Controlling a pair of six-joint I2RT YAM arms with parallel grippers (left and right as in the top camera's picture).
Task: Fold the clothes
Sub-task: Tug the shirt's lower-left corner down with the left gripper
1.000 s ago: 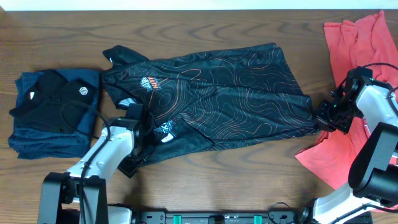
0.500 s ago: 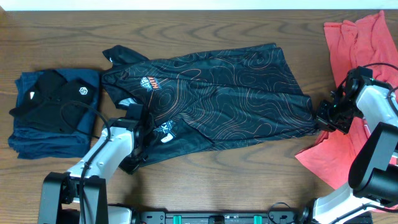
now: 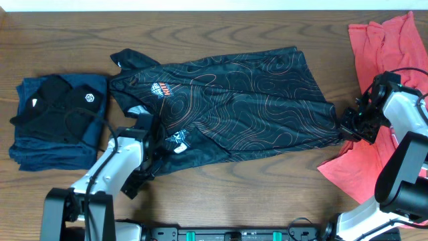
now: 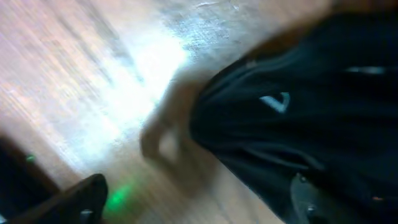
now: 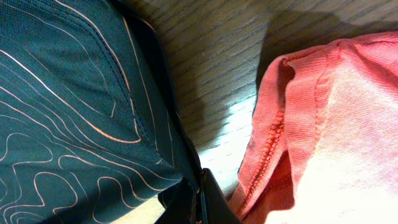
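1. Two grippers work the near half of the worktop. The left gripper sits at the near-left edge of the black shirt. Its wrist view is blurred, but we can see its fingers spread wide, with the shirt's dark edge lying between them.
2. On the right, the right gripper is pinched closed on the shirt's hem corner, with dark fabric gathered at its tip.
3. Just beside that corner we see the seamed edge of the red garment, with a bare strip of wood between the two fabrics.
4. The shirt itself lies spread across the middle of the worktop, collar end to the left and hem to the right, patterned with thin orange contour lines.
5. To the left, just beside the shirt's sleeve, rests a folded stack of dark blue and black clothes.
6. The red garment runs crumpled from the far-right corner toward us, passing under the right arm.
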